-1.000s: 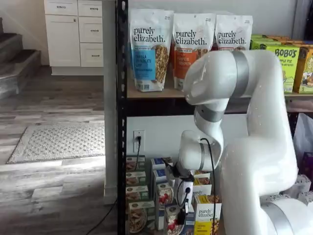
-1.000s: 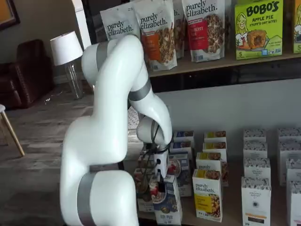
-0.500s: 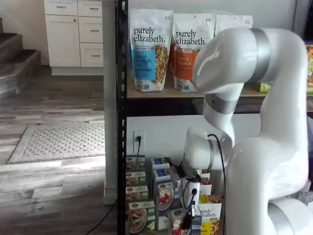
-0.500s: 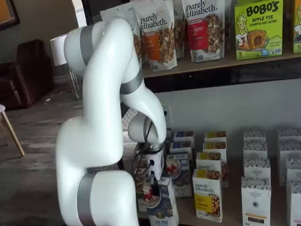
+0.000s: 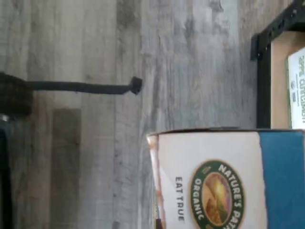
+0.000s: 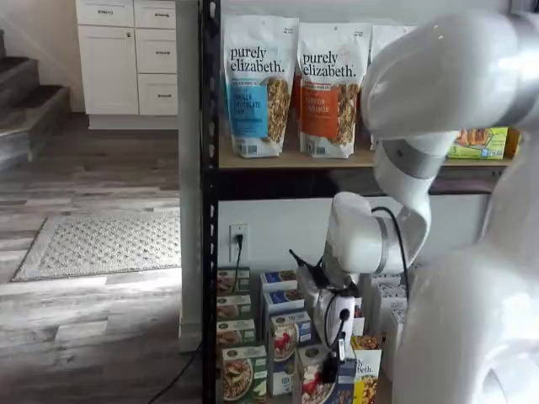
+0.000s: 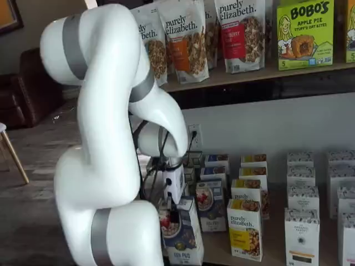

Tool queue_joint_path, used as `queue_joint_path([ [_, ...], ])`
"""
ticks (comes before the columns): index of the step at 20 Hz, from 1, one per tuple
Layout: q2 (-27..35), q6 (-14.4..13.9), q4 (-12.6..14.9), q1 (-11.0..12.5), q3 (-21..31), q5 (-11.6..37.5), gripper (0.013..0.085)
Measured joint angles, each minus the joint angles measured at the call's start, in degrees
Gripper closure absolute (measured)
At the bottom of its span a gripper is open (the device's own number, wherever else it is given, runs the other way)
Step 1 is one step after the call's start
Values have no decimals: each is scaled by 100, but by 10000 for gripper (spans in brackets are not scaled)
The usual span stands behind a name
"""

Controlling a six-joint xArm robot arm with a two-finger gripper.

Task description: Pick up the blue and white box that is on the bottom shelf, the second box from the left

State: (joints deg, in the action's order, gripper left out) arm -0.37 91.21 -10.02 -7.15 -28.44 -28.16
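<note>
Grey wood-plank floor runs up to the black metal-post rack; white cabinets sit at the back of the room and a rug lies on the floor. Upper tan-board tier carries purely elizabeth bags and, in a shelf view, a green BOBO'S box. My white arm fills the foreground in both shelf views, elbow high, wrist bent down toward the bottom shelf.

Rows of small boxes stand on that shelf: green-fronted ones at the rack post, yellow purely elizabeth boxes further along, white ones at the far end.

My gripper has its black fingers closed on the top of the blue and white box. That box is tilted and hangs from my gripper, lifted out in front of the shelf. In the wrist view the box fills the lower right of the frame close up: white panel, round "Nature's Path Organic" logo, blue band, floor beyond it, rack corner and tan board at one edge.
</note>
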Motion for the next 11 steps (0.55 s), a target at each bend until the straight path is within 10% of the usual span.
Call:
queue_joint_path([
  [11,-1524,-399,179,-125,292,-1280,490],
])
